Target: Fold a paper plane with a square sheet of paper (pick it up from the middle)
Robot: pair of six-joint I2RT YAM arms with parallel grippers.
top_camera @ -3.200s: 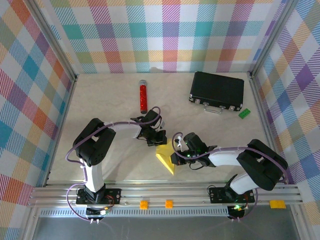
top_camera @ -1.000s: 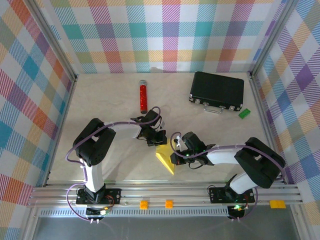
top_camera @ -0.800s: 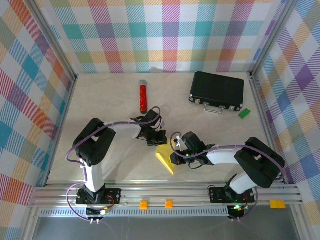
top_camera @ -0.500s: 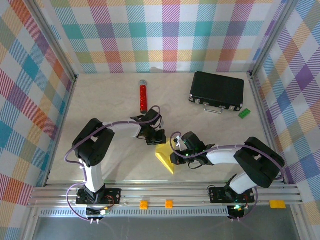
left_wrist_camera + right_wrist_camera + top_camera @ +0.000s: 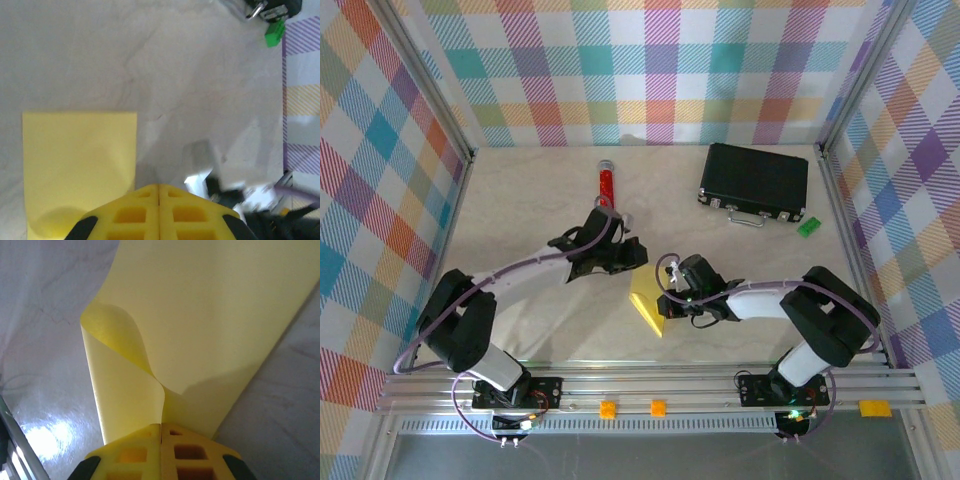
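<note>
Part-folded square sheet of paper lies on the table, near-centre between both arms. Its long axis runs far-to-near, slightly slanted. Right claw is pinched tight on the right edge. Right wrist view shows a flap of the square sheet of paper curling up into the closed jaws. Left claw is closed and empty, just beyond the far end. In the left wrist view the paper sits off to one side of the fingertips, contact unclear. Right arm is nearer and has the grip. Next fold likely carries the flap leftward across the long axis.
</note>
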